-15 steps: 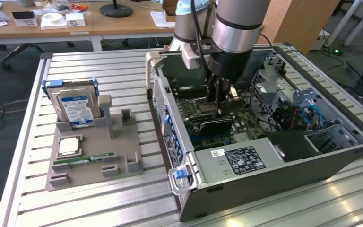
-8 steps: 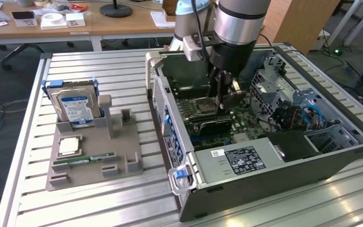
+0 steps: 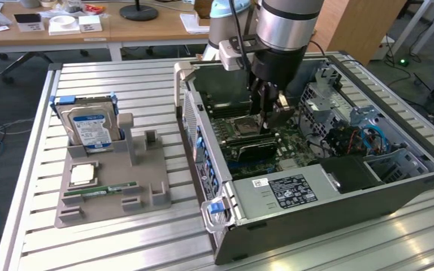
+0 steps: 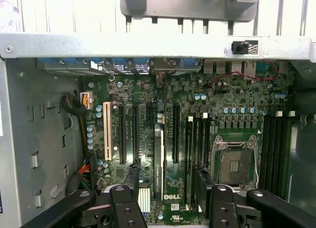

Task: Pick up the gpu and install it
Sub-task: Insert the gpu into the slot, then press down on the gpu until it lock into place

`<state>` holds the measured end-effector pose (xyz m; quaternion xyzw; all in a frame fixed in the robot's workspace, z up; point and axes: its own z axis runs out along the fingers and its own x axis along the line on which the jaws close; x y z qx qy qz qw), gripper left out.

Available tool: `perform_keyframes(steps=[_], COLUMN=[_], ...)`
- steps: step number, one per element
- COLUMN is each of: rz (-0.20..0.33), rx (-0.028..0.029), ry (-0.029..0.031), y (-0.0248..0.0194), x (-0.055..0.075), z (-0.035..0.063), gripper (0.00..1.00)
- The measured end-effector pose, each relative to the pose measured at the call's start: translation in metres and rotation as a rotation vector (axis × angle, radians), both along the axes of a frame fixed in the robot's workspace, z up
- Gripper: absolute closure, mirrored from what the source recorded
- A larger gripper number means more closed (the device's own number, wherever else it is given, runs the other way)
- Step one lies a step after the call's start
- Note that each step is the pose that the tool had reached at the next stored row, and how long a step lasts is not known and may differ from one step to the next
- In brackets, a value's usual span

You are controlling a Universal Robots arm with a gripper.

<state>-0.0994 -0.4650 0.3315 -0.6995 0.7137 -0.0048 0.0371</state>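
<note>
The gpu (image 4: 158, 161) stands on edge in a slot of the green motherboard (image 4: 237, 97), seen as a thin dark strip; in the exterior view it is the black card (image 3: 252, 148) upright inside the open computer case (image 3: 330, 186). My gripper (image 4: 167, 183) hangs just above it inside the case, open, with one black finger (image 4: 131, 181) on each side of the card and a gap to it on both sides. In the exterior view the gripper (image 3: 268, 116) is over the middle of the board, beside the CPU socket (image 3: 245, 123).
At the exterior view's left a grey parts holder (image 3: 111, 186) carries a blue-labelled hard drive (image 3: 90, 129), a CPU (image 3: 81, 174) and a green memory stick (image 3: 100, 189). Case walls, drive cage (image 3: 330, 101) and blue cables (image 3: 372, 138) surround the gripper. Everything rests on a slatted metal table (image 3: 126, 84).
</note>
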Motion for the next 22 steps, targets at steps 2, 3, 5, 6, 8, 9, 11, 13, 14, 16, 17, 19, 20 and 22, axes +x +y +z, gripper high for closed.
perform_keyframes(steps=[2,3,5,6,8,9,11,13,14,16,17,19,20,22], rz=[0.000,0.000,0.000,0.000,0.000,0.000,0.000,0.000,0.000,0.000,0.000,0.000,0.000,0.000], rx=[0.0000,0.0000,-0.0007,-0.0008,-0.0007,-0.0007,-0.0009,-0.0009,-0.0009,-0.0009,-0.0008,-0.0009,-0.0009,-0.0009], ry=[0.0001,0.0013,0.0093,0.0147,0.0248,0.0278,0.0325,0.0363,0.0385,0.0409,0.0409,0.0409,0.0410,0.0410], y=[0.0000,0.0000,0.0000,0.0000,-0.0001,0.0000,0.0000,0.0000,0.0000,0.0000,0.0000,0.0000,0.0000,0.0000], x=[0.0000,0.0003,0.0010,0.0015,0.0024,0.0025,0.0025,0.0026,0.0026,0.0025,0.0025,0.0026,0.0026,0.0026], z=[0.0000,0.0000,0.0003,0.0004,0.0007,0.0011,0.0028,0.0050,0.0063,0.0079,0.0078,0.0079,0.0079,0.0079], gripper=[0.43,0.43,0.43,0.43,0.43,0.43,0.43,0.43,0.43,0.43,0.43,0.43,0.43,0.43])
